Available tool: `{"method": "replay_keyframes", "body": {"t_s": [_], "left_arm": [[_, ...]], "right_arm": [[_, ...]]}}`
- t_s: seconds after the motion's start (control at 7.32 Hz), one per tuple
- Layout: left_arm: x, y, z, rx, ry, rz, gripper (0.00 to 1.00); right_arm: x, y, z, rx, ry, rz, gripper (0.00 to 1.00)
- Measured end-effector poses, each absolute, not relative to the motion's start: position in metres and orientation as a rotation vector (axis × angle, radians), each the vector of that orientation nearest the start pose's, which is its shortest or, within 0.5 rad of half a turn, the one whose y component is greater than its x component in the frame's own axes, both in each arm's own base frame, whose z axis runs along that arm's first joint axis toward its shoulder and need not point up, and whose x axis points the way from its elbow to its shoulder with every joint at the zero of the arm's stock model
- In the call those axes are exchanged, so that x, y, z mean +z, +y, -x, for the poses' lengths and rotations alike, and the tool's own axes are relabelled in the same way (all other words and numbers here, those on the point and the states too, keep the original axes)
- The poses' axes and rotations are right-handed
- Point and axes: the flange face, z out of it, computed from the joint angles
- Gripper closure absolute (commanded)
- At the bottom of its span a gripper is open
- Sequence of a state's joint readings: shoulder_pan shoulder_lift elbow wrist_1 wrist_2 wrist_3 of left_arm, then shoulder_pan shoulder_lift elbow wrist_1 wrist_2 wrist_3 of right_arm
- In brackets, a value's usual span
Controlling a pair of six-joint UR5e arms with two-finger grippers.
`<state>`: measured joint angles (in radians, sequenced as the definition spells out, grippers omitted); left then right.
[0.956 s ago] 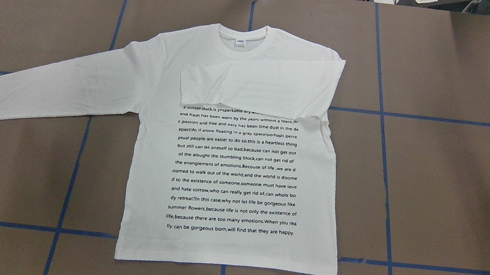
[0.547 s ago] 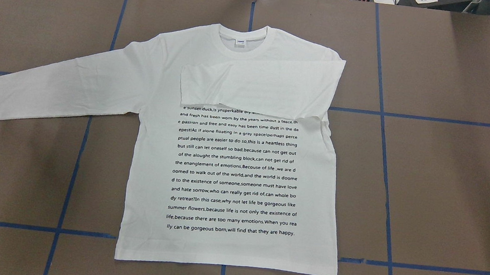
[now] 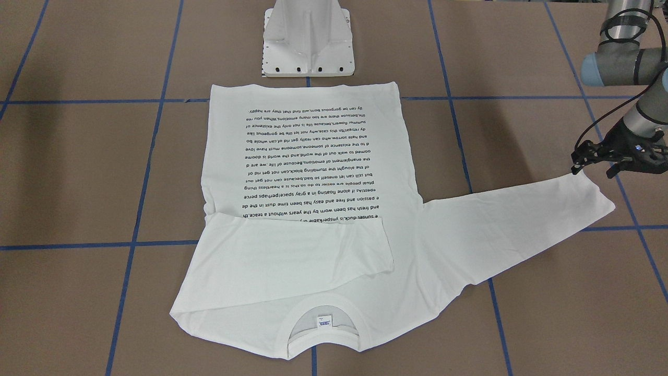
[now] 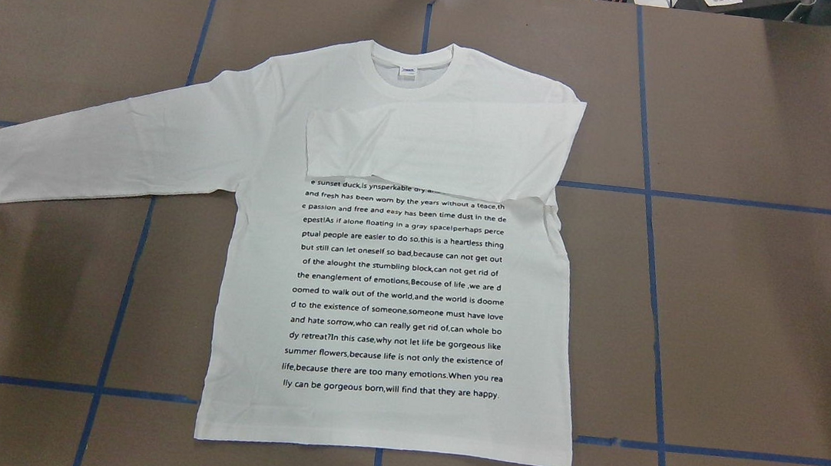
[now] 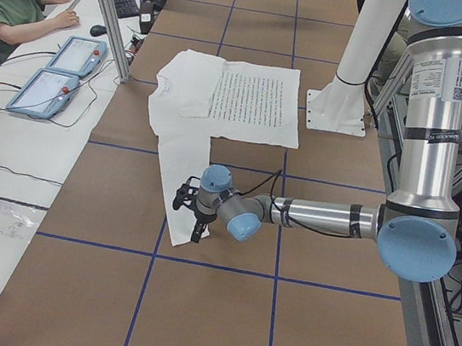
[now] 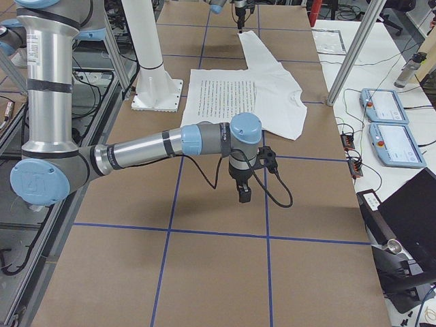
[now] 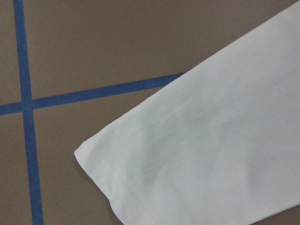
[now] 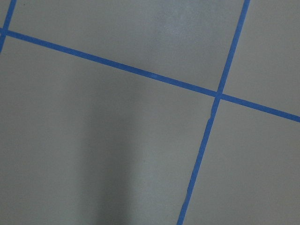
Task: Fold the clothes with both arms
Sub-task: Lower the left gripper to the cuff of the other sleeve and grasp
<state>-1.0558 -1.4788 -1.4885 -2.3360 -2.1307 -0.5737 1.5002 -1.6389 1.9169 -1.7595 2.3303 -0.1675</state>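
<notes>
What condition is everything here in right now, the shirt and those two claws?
White long-sleeved cotton T-shirt: flat, print up, one sleeve folded across the chest, the other stretched out.
Left black two-finger gripper: open, over the stretched sleeve's cuff.
Right black two-finger gripper: above bare table; open.

The left arm and right arm are silver tubes with light-blue joint caps and looping black cables. The left tool is black, and the pedestal white.
</notes>
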Motion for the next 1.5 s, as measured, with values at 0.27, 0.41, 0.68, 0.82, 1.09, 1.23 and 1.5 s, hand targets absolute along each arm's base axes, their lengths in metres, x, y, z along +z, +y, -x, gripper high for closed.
{"method": "replay_keyframes", "body": {"t_s": [0.27,0.41,0.68,0.82,1.09,1.23,1.5], "left_arm": [[0.675,-0.45,-0.172,0.128,0.762,-0.199,0.26],[0.676,-0.449,-0.176,0.136,0.764,-0.197,0.34],[0.675,-0.447,-0.179,0.146,0.767,-0.197,0.45],[0.674,-0.447,-0.181,0.149,0.768,-0.196,0.45],[0.674,-0.445,-0.185,0.159,0.77,-0.194,0.68],[0.674,-0.445,-0.186,0.16,0.77,-0.193,0.97],[0.673,-0.444,-0.186,0.162,0.771,-0.194,1.0]], "right_arm": [[0.544,-0.456,-0.033,-0.261,-0.756,-0.119,0.0],[0.544,-0.456,-0.033,-0.261,-0.755,-0.119,0.0],[0.543,-0.456,-0.033,-0.26,-0.755,-0.12,0.0],[0.543,-0.456,-0.033,-0.26,-0.753,-0.12,0.0],[0.542,-0.456,-0.033,-0.26,-0.75,-0.123,0.0],[0.541,-0.456,-0.033,-0.259,-0.752,-0.123,0.0],[0.541,-0.455,-0.033,-0.258,-0.756,-0.123,0.0]]}}
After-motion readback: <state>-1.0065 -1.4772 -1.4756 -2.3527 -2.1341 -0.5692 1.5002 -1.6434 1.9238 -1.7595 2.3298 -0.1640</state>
